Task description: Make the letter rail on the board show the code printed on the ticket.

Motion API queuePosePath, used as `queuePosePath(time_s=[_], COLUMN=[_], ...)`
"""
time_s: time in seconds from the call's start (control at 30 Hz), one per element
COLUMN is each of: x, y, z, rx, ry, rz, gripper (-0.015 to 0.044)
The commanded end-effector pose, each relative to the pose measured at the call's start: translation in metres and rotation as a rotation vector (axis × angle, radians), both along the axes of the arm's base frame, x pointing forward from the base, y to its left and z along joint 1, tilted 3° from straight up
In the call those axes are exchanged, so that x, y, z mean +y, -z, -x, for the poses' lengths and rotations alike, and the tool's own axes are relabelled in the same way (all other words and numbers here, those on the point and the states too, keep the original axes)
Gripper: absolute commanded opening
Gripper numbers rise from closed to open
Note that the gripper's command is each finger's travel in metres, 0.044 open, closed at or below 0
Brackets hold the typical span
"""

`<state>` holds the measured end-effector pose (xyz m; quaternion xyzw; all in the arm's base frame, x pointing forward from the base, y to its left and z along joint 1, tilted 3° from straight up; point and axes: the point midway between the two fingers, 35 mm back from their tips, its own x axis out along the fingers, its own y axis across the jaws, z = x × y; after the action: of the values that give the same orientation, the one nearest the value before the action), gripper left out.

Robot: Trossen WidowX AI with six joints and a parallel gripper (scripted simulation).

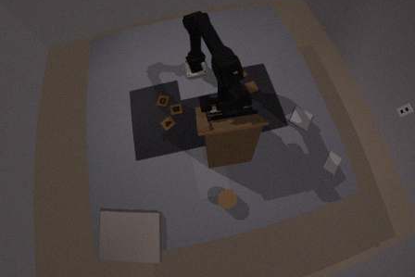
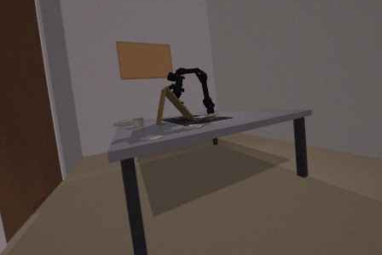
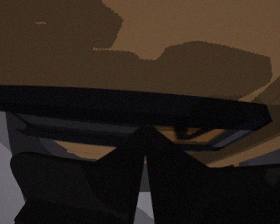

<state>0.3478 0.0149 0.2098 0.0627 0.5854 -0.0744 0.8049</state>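
Clenched gripper [image 3: 145,131] at the dark letter rail [image 1: 232,115] [image 3: 126,107]
Empty-fingered, it crowds the slanted wooden board [image 1: 232,127] [image 2: 180,104] [image 3: 201,30].

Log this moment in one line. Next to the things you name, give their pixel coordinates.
end effector [image 3: 145,131]: closed, empty | position: at dark rail [image 3: 126,107] on board [image 1: 233,148] [image 2: 179,104] | tile [image 3: 198,134]: partly visible in rail | code: unreadable

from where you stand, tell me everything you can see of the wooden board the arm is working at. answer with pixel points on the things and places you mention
The wooden board [image 1: 232,146] [image 2: 181,106] [image 3: 206,25] is plain, orange-brown and looks like wood. It has two flat panels meeting in a ridge at the top, spread at the foot like a tent. It stands upright, one panel steep, the other sloping more toward the arm. That sloping side carries a dark rail, with part of a marked tile showing in it. Whether the closed end effector [image 3: 145,131] touches the rail, I cannot tell.
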Motion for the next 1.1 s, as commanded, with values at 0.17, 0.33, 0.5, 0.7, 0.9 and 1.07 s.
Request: queuePosePath(time_s=[0.17,0.33,0.5,0.7,0.9,1.07], x=[-0.003,-0.004,0.0,0.002,0.003,0.003], y=[0.0,0.0,-0.003,-0.008,-0.013,-0.015], z=[0.0,0.0,0.005,0.013,0.021,0.025], rx=[0.0,0.0,0.001,0.001,0.002,0.002], ry=[-0.004,-0.004,-0.004,-0.004,-0.004,-0.004], rz=[-0.001,-0.001,-0.002,-0.002,-0.002,-0.002], gripper=[0.0,0.0,0.0,0.0,0.0,0.0])
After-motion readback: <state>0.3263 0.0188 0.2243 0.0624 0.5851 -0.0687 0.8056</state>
